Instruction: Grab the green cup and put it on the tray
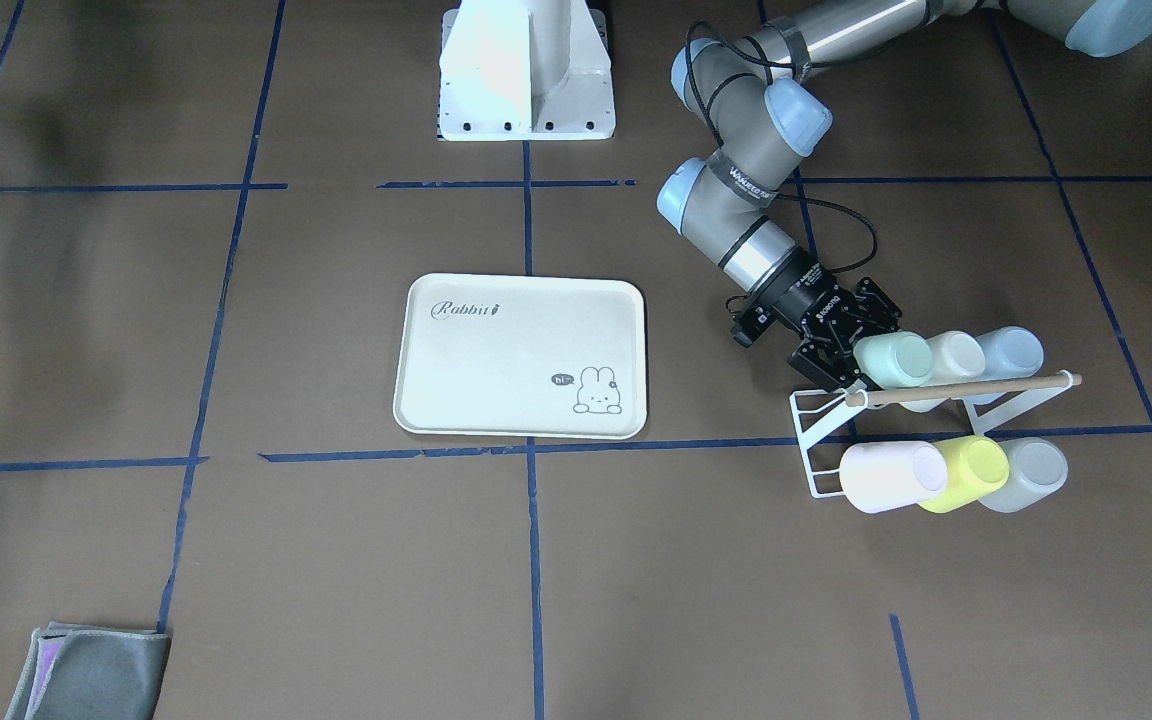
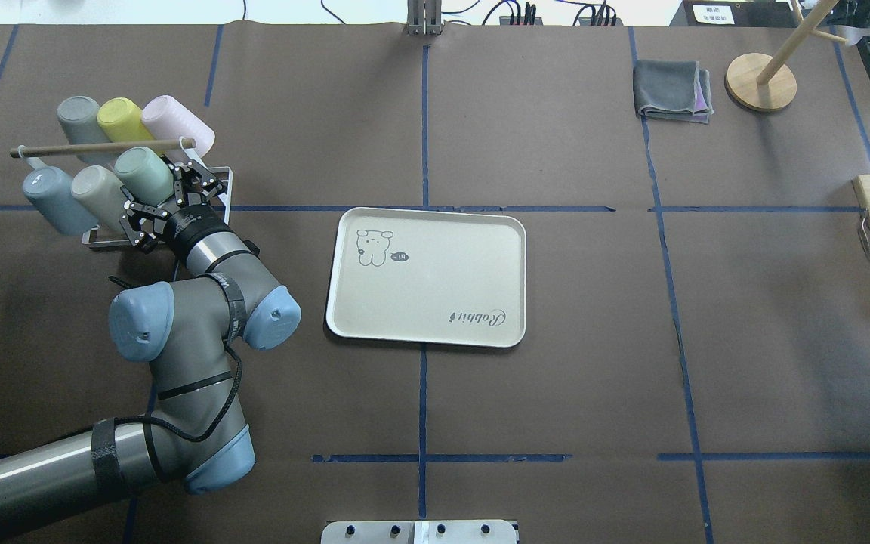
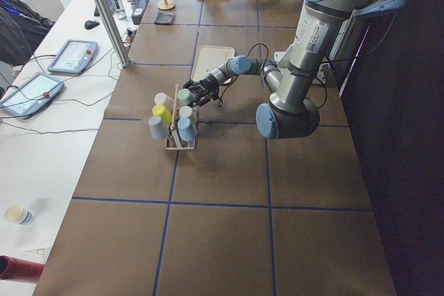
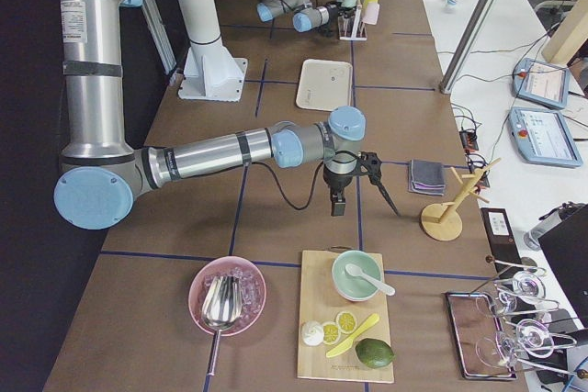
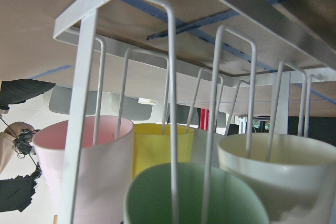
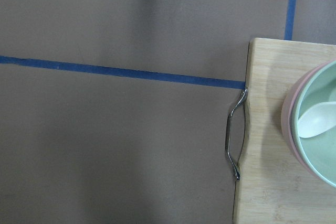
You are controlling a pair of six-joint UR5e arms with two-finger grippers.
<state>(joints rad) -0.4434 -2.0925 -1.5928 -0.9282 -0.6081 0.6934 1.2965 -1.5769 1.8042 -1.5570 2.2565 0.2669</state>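
pointing at green cup [image 1: 898, 360], left end effector [image 1: 854, 346]

Even overhead light, soft shadows
The white robot base [image 1: 526, 70] glares in the front view, where dim shadows mottle the table [image 1: 86, 300]. The green cup [image 5: 194, 198] blurs close to the left wrist lens.

- In the overhead view you have the tray [image 2: 427, 302] near the table's middle, the rack [image 2: 217, 175] to its left.
- Six cups [image 2: 121, 117] lie in the rack, two rows of three — the target cup [image 2: 144, 172] ends the nearer row, on the tray's side.
- The left gripper [image 2: 165, 198] sits just beside that cup (on the robot's side).
- Far right at the back: the cloth [image 2: 671, 91], the wooden stand [image 2: 760, 81] right of it.
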